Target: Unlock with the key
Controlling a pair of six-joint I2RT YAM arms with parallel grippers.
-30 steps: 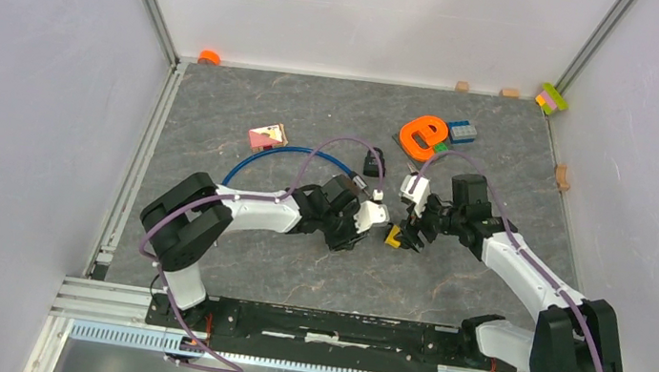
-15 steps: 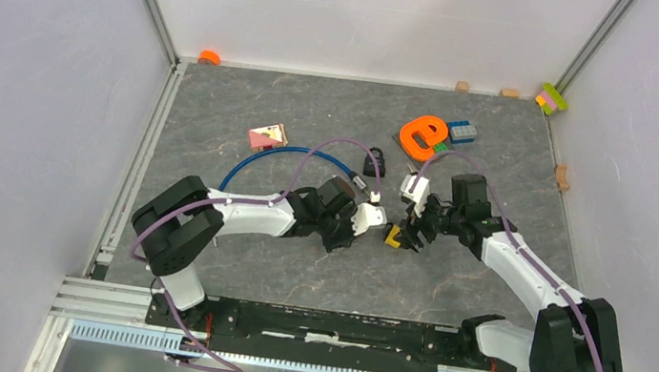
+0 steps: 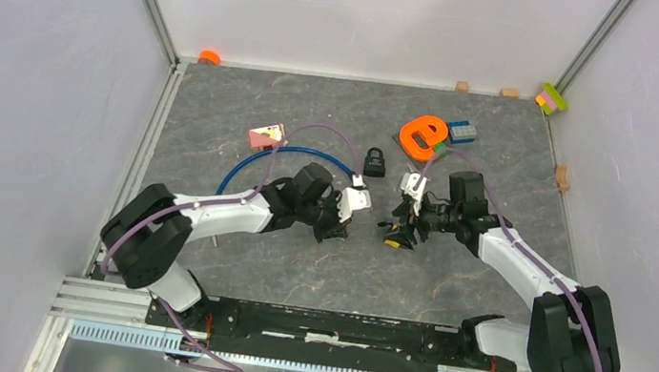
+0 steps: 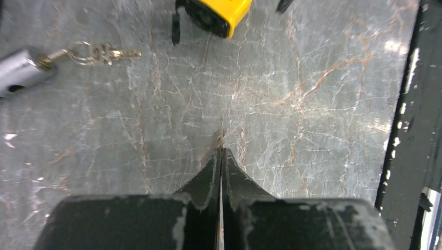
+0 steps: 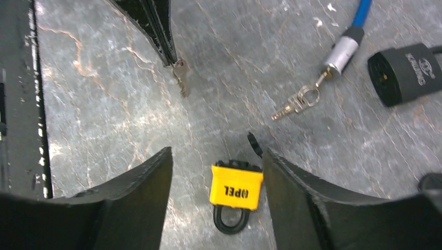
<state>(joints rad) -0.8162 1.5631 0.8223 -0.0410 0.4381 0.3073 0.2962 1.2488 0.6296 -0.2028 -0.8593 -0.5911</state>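
Near the middle of the grey marbled bench (image 3: pixel 315 117), the left gripper (image 4: pixel 221 156) is clamped on the small silver key (image 5: pixel 180 74), and the right gripper (image 5: pixel 216 152) hangs open over the yellow padlock (image 5: pixel 235 187) lying flat. Key's grabbed; I'd say inserting and turning are left.

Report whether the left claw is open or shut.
Shut on the key: the left claw is pressed closed, and the key's blade pokes out from its tip.
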